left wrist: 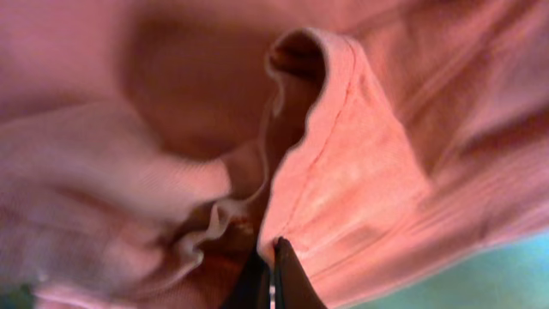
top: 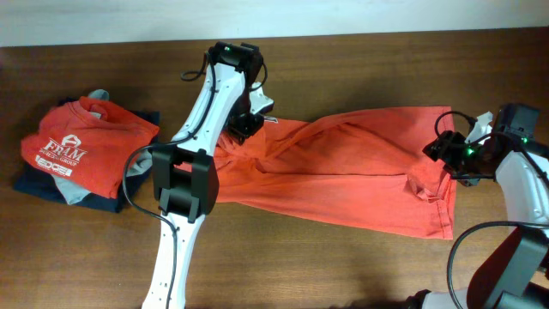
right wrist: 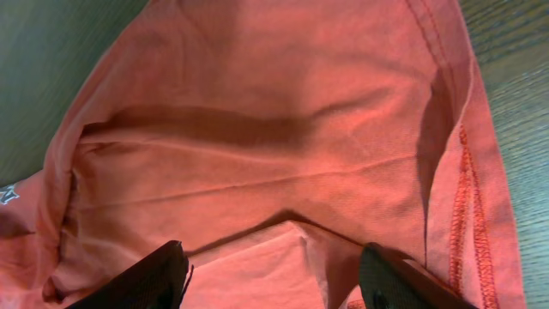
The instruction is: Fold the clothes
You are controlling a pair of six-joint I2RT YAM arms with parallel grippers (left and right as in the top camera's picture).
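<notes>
T-shirt blurred at left, left wrist | right arm cut by overhead edge | navy garment mostly covered

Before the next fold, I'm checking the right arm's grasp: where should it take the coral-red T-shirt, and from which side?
Best the raised fold of the coral-red T-shirt between the right gripper's open jaws, beside the stitched hem, from above: that ridge stands proud while cloth around it lies flat.

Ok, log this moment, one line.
left end effector shut on coral T-shirt | right end effector open over it | FRAM tee untouched
</notes>
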